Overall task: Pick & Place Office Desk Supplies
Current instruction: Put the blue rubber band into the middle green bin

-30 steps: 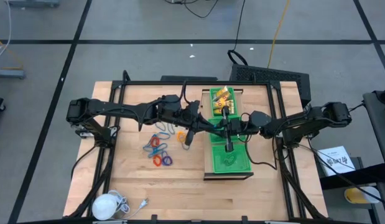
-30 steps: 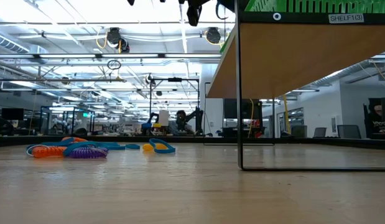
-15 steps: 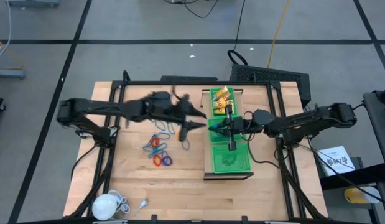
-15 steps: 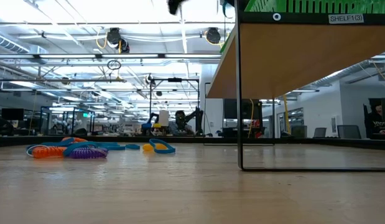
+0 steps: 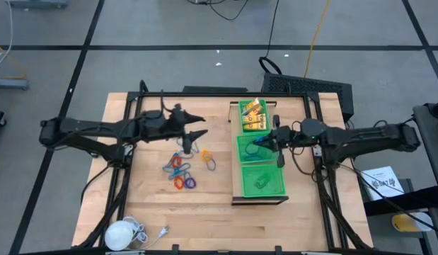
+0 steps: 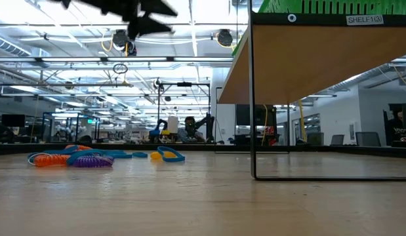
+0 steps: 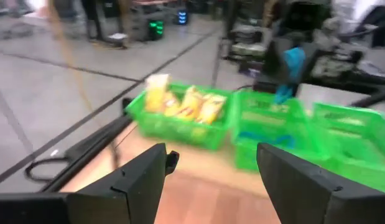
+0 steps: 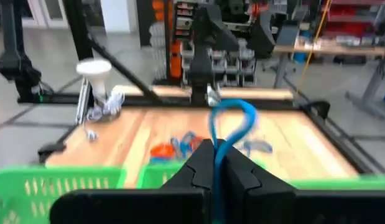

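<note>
High view: left gripper point(image 5: 197, 132) is over bare tabletop point(image 5: 148, 205) just beside the loose rings point(image 5: 182, 170), fingers spread, nothing in them; likely lining up for another ring. Right gripper point(image 5: 278, 142) is over the middle bin of the green tray point(image 5: 260, 193), clenched on a blue ring point(image 5: 260, 141), so this looks like a drop into that bin. Yellow packets point(image 5: 252, 113) sit in the far bin, which suggests one bin per item type. White round thing with cord point(image 5: 123, 232) is at the near left corner, well apart from the work. Low view: rings point(image 6: 78, 158) lie flat in a loose cluster on the tabletop, a blue one point(image 6: 167, 155) slightly off to the side; the shelf leg point(image 6: 252, 98) stands to their right, so the tray rides raised on a shelf above the tabletop. The left gripper's open fingers show at the top. Left wrist view: own fingers point(image 7: 142, 180) wide apart and empty, aimed at the tray point(image 7: 180, 127) with packets point(image 7: 183, 102) in one bin; the other arm hangs a blue piece point(image 7: 290, 71) over the next bin. Right wrist view: fingers point(image 8: 201, 165) pinched shut on the blue ring point(image 8: 232, 124), loop standing up above the tips; tray rim point(image 8: 61, 177) below, rings point(image 8: 180, 146) on the tabletop beyond. Pinch is on the ring's bottom edge, so it may swing on release.
</note>
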{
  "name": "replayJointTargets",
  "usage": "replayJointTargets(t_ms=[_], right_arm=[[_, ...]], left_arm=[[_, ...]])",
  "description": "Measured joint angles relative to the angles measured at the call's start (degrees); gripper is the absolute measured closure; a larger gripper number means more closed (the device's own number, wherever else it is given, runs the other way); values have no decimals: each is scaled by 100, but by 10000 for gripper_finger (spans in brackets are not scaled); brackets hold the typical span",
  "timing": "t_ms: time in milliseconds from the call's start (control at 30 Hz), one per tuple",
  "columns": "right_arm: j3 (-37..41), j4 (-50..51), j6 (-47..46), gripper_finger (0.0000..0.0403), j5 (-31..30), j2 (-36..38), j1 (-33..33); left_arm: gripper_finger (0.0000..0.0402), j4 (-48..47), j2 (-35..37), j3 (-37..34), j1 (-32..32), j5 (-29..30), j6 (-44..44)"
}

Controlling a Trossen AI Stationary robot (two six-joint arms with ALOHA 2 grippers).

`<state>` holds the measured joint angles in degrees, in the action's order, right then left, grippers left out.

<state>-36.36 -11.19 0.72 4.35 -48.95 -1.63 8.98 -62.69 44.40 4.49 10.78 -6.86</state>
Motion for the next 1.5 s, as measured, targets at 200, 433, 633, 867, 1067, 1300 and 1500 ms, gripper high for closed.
replayJointTargets(t_ms=[200,433,633,867,1067,1300,1500], right_arm=[[0,497,-10,401,1,133,-19],[0,549,-10,380,21,129,-17],[0,547,-307,327,23,129,-17],[0,534,-155,247,21,151,-17],[1,409,-93,219,23,258,-17],[2,322,18,218,23,282,-17],[2,217,51,224,23,280,-17]], left_arm=[[148,1016,603,-1281,227,143,-821],[142,1025,714,-1611,365,137,-1429],[146,1076,630,-1611,367,128,-1449],[138,1041,631,-1611,367,132,-1452],[147,314,631,-1611,365,464,-1523],[162,-1279,498,-1611,457,1714,-3020],[173,-1820,-172,-1611,586,1499,-3891]])
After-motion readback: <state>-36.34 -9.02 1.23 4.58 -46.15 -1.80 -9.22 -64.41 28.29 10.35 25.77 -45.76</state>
